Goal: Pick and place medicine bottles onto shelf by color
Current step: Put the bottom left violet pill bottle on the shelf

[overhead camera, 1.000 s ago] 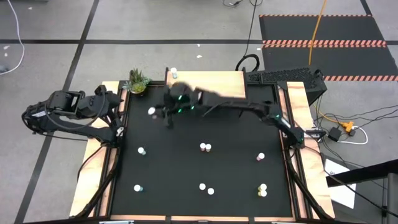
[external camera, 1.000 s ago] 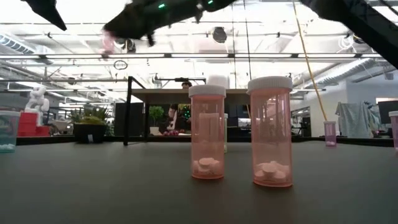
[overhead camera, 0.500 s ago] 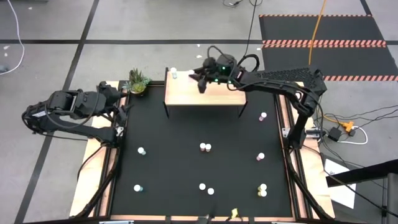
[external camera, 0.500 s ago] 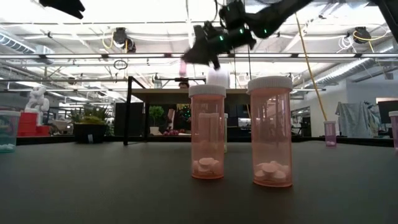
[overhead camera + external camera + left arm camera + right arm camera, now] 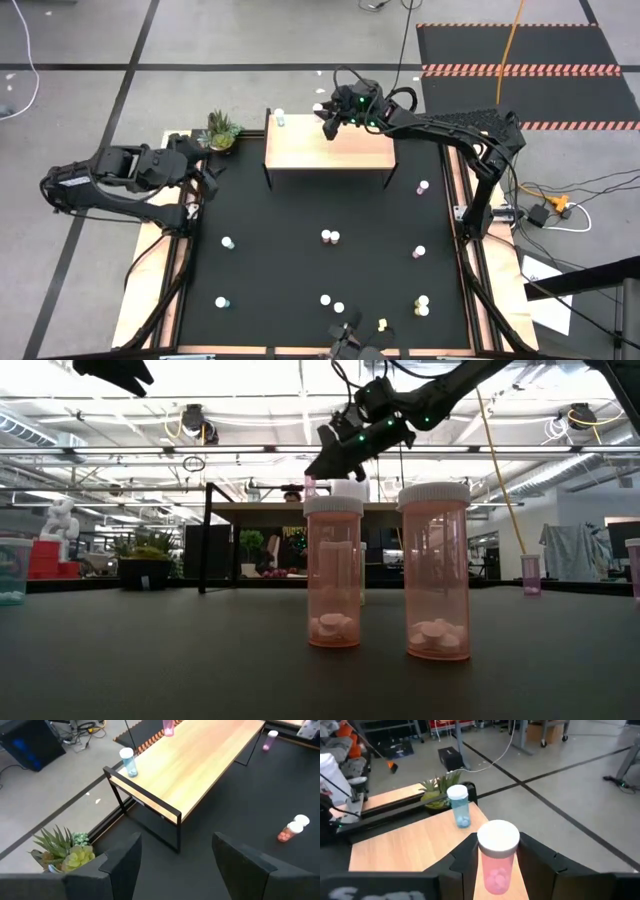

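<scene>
Only right wrist view: pink bottle [image 5: 498, 857] between right claw [image 5: 496, 865] fingers.

Potted plant [image 5: 60, 851] cut off

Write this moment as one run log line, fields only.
right hand: holds pink bottle over shelf | blue bottle: on shelf corner | left hand: open, near plant

Small potted plant [image 5: 221, 131] seen upper left of high view, by black mat [image 5: 300, 260]. Orange cable [image 5: 512, 40] and striped floor mat [image 5: 520, 70] seen upper right.
</scene>
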`<state>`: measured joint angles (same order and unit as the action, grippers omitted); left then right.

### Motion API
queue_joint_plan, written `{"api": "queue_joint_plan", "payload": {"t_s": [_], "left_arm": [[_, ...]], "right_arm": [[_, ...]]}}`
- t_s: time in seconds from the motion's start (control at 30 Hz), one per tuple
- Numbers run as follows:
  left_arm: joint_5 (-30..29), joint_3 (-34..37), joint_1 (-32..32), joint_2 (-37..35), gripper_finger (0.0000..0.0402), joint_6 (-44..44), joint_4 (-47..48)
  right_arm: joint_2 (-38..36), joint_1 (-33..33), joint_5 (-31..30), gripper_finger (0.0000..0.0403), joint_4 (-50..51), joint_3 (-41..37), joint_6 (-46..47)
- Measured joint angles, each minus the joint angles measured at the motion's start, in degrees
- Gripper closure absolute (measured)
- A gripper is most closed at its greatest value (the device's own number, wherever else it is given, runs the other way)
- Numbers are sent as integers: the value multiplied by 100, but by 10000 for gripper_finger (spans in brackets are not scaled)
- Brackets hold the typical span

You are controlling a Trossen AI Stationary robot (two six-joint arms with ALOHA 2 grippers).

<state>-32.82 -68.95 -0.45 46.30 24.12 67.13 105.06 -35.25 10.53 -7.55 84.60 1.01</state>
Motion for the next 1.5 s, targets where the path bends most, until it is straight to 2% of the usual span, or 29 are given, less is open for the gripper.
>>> {"api": "queue_joint_plan", "payload": {"t_s": [0.23,0.33,0.7,0.97,1.5], "left_arm": [[-25,0,0,302,158,-27,-35],[-29,0,0,393,158,-13,-37],[-84,0,0,444,158,163,-37],[-305,0,0,444,158,129,-46],[-233,0,-2,444,158,323,-54]], "right_arm": [[163,-81,33,285,-192,11,-26],[352,-108,316,285,-145,-2,103],[372,-175,327,285,-221,0,-26],[510,-145,475,285,-945,15,132],[632,-104,482,284,-708,2,-20]]}}
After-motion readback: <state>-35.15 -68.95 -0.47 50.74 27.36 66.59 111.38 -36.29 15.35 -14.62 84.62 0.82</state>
